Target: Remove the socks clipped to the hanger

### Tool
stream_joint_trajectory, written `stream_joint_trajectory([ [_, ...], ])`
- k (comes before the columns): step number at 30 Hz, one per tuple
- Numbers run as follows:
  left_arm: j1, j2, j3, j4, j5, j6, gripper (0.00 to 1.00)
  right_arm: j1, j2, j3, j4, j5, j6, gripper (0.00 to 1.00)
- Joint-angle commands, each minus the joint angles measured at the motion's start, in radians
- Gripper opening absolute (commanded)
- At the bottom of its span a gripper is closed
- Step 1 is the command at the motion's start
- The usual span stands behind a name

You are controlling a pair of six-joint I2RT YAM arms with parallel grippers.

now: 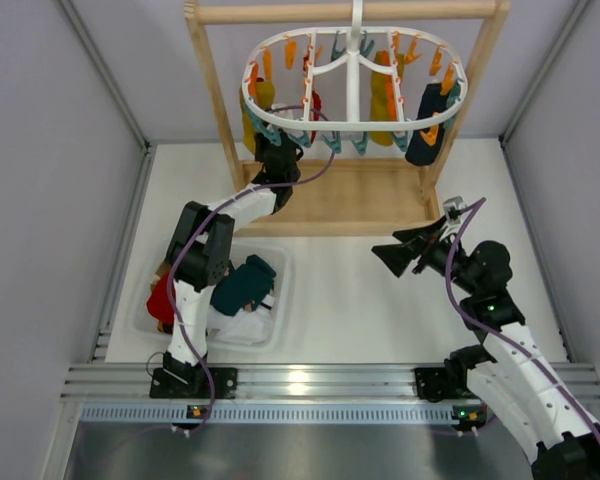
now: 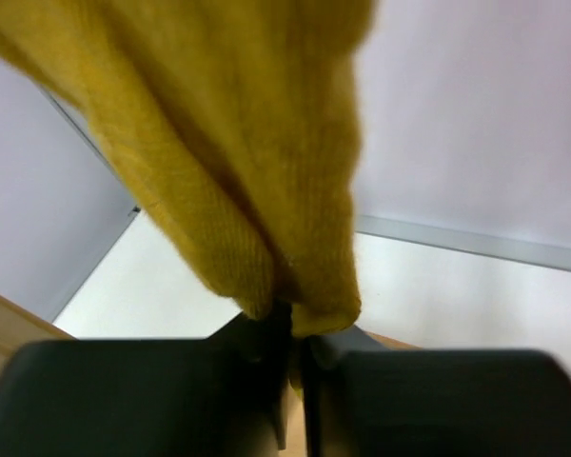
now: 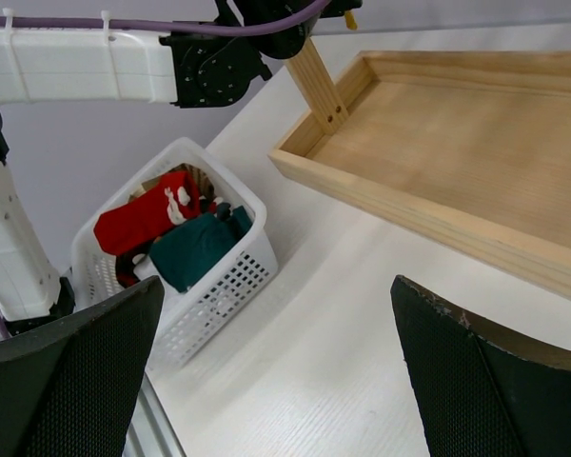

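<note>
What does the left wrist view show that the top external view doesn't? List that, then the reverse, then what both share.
Left wrist only: the left gripper shut on the bottom tip of the yellow sock, with the knit pinched tight. Top external only: the hanger with its clips, a navy sock hanging at its right end, the basket holding a teal sock, and the open right gripper. Both: that yellow sock, the left gripper at it, and the white table.

Light wooden rack (image 1: 220,110) stood top centre of overhead view, top bar along upper edge, shallow tray base (image 1: 350,200) resting on white tabletop (image 1: 360,300). White lattice basket (image 3: 219,286) sat lower left, apart from tray. Metal rail (image 1: 310,380) ran along bottom.
</note>
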Motion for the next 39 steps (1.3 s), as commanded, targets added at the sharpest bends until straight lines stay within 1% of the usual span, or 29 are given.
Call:
stream_joint_trajectory([
  [1,0.005,-0.077,0.013,0.059,0.002,-0.008,0.04,0.016,-0.005,-0.004,0.06,-0.009,-0.006,0.99],
  [2,0.002,-0.093,0.002,0.06,0.004,-0.013,0.0,0.014,-0.005,-0.004,0.06,-0.009,-0.006,0.99],
  [7,-0.01,-0.14,-0.065,0.059,-0.013,-0.059,0.0,0.016,-0.011,-0.004,0.058,-0.006,-0.009,0.99],
  [10,-0.033,-0.183,-0.12,0.059,-0.064,-0.063,0.0,0.017,-0.012,-0.006,0.06,-0.002,-0.007,0.99],
  [12,-0.073,-0.223,-0.157,0.057,-0.091,-0.083,0.0,0.016,-0.016,-0.004,0.06,0.0,-0.009,0.98],
  [15,-0.125,-0.267,-0.257,0.057,-0.122,-0.147,0.0,0.016,-0.031,-0.001,0.049,0.001,-0.015,0.98],
  [22,-0.275,-0.364,-0.38,0.057,-0.196,-0.155,0.0,0.017,-0.083,0.011,0.008,0.024,-0.035,0.99],
  [27,-0.355,-0.441,-0.461,0.059,-0.254,-0.165,0.0,0.016,-0.108,0.03,-0.028,0.032,-0.033,0.99],
  [33,-0.447,-0.521,-0.536,0.057,-0.303,-0.171,0.0,0.017,-0.17,0.059,-0.109,0.046,-0.038,0.99],
  [36,-0.499,-0.531,-0.538,0.059,-0.344,-0.143,0.0,0.016,-0.207,0.083,-0.167,0.056,-0.044,0.99],
  [39,-0.544,-0.544,-0.555,0.059,-0.355,-0.151,0.0,0.016,-0.246,0.111,-0.216,0.072,-0.053,0.99],
])
